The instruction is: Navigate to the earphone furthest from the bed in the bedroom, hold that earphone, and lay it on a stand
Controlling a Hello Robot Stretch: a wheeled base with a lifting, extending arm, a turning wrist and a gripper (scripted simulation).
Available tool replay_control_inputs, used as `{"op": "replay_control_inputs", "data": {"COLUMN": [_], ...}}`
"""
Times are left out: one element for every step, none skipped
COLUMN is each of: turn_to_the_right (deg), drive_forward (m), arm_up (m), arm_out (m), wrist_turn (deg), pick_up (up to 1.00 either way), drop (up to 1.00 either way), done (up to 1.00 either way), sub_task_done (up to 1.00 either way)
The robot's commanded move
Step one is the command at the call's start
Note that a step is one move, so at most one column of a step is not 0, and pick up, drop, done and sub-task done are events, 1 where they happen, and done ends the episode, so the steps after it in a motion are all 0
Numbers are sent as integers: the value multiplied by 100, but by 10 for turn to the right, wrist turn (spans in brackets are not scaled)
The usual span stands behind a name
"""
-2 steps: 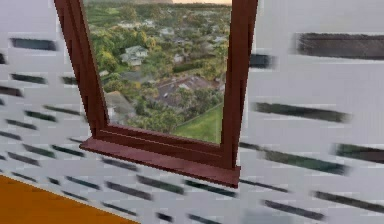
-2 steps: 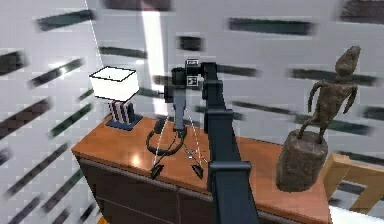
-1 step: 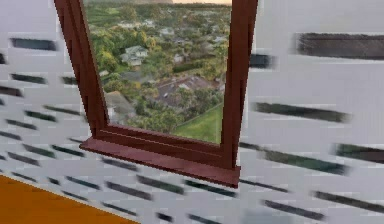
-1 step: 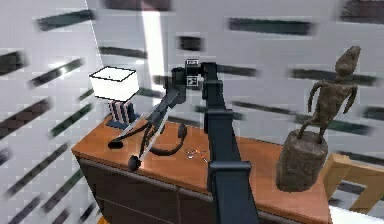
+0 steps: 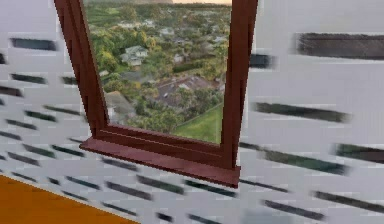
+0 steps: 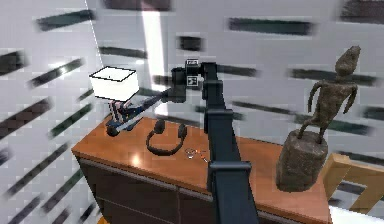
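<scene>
Judging grasp step in hand: my end effector (image 6: pixel 125 120) near lamp (image 6: pixel 113 85); earphone (image 6: pixel 165 138) lies on surface (image 6: pixel 260 165) just beside lamp. Cannot tell whether I hold anything. Next: align over earphone.

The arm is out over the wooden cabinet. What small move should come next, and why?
Probably draw the arm in slightly so the tool lines up with the earphone. In the arm side view the earphone lies on the cabinet top, while the tool's far end shows up-left of it, by the white-shaded lamp. Whether the tool holds anything cannot be told.
</scene>
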Motion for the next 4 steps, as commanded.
{"op": "replay_control_inputs", "data": {"turn_to_the_right": [0, 0, 0, 0], "drive_forward": [0, 0, 0, 0], "arm_up": [0, 0, -30, 0], "arm_out": [0, 0, 0, 0], "wrist_turn": [450, 180, 0, 0], "pick_up": [0, 0, 0, 100], "drop": [0, 0, 0, 0], "done": [0, 0, 0, 0], "sub_task_done": [0, 0, 0, 0]}}
